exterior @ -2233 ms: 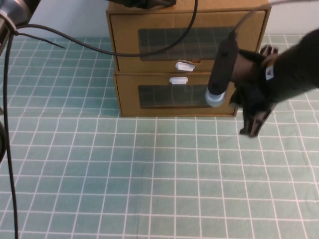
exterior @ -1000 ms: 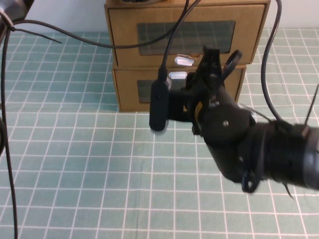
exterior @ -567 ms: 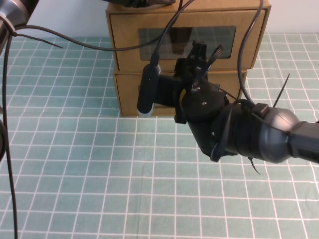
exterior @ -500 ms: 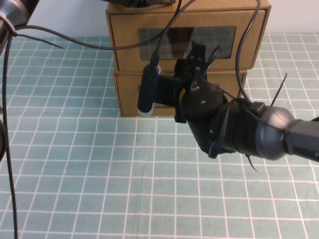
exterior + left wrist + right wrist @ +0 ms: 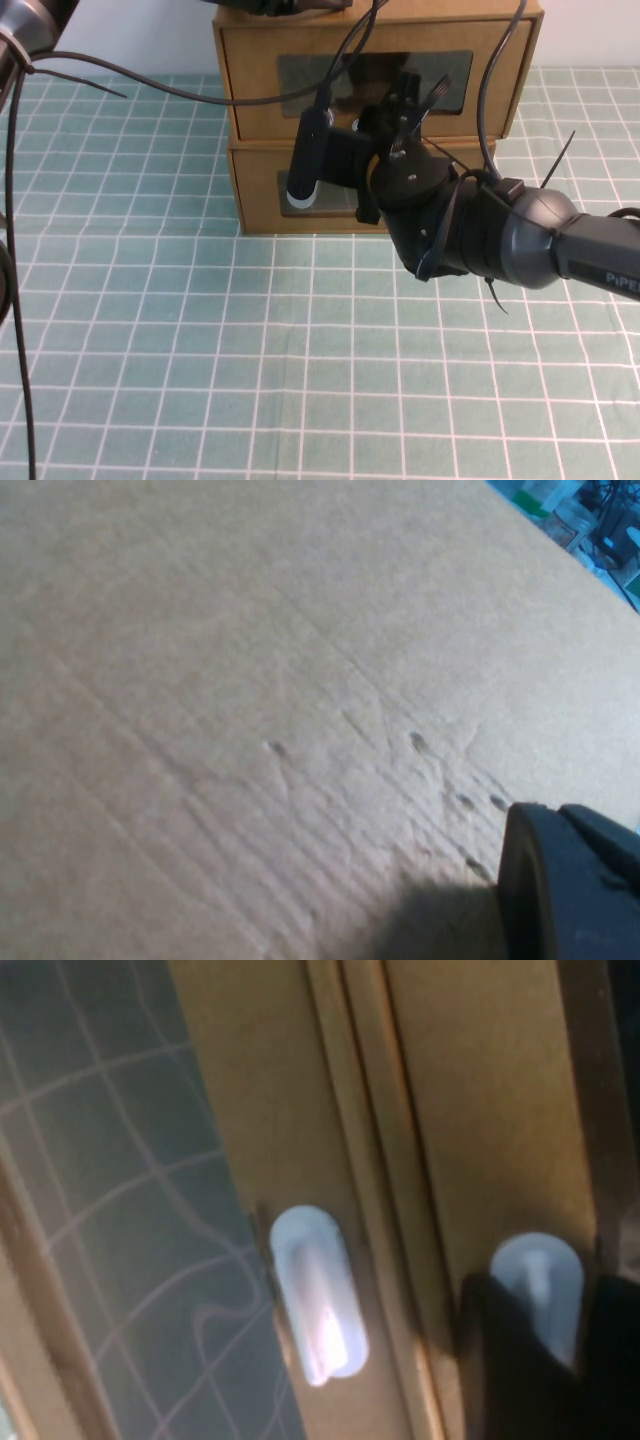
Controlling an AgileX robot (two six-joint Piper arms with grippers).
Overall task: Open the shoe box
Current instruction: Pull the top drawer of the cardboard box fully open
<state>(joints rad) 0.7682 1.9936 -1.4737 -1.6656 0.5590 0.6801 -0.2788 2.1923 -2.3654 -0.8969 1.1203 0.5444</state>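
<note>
Two brown cardboard shoe boxes (image 5: 250,90) stand stacked at the back of the table, each with a drawer front and a dark window. The right arm reaches in from the right. Its gripper (image 5: 392,130) is pressed to the box fronts where the two white handles sit, and hides both in the high view. In the right wrist view the right gripper (image 5: 552,1345) has its dark fingers (image 5: 500,1360) closed on either side of one white handle (image 5: 538,1275). The other handle (image 5: 312,1295) is free beside it. Which drawer the held handle belongs to I cannot tell. The left gripper (image 5: 565,880) rests against bare cardboard on the box top (image 5: 285,5).
A green checked cloth (image 5: 200,340) covers the table in front of the boxes. Black cables (image 5: 150,85) run from the upper left across the box front. The right arm's wrist camera (image 5: 305,160) hangs just in front of the lower box.
The right arm swung from the right of the boxes to their middle, then pushed in onto the handles. Its fingers now sit around one handle. The left arm stayed put.
</note>
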